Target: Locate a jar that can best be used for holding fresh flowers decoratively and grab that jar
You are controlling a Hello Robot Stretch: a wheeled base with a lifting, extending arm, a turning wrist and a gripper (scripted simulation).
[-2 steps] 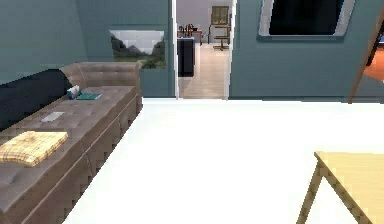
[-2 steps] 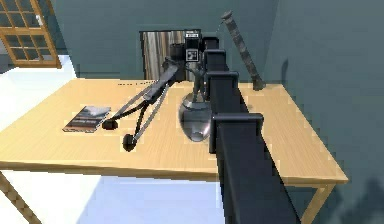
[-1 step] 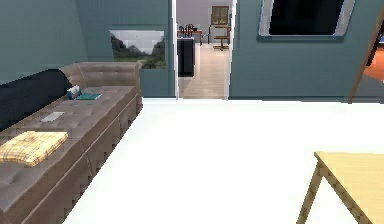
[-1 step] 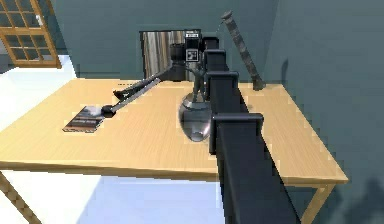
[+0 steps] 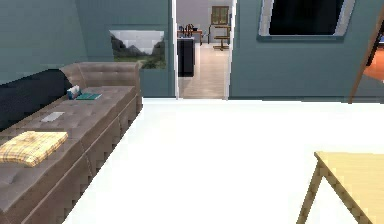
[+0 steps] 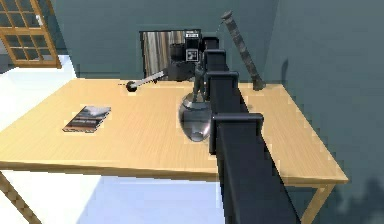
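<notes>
Jar [image 6: 193, 122] first: a grey, round-bellied vessel with a narrow neck. It stands upright near the middle of the wooden table [image 6: 130, 145], just left of the arm [image 6: 240, 150] in the arm side view. It looks set out as a centrepiece, which suits something meant for flowers (nothing is in it that I can make out).

The dark arm reaches out across the tabletop right beside it. I judge that is why the robot stands side-on to the table, since this puts the vessel within the arm's line of reach.

The gripper [image 6: 140, 84] is farther out than the jar, its thin fingers pointing toward the view's left near the table's far edge. Its tip is too small to read, so I cannot tell whether it has hold of anything. To take the jar it would likely need to draw back and come level with the neck.

A magazine [image 6: 88, 118] lies flat, well off to the left. In the forward view, a brown sofa [image 5: 90, 110] lines the wall, with a doorway [image 5: 203, 60] beyond.
</notes>
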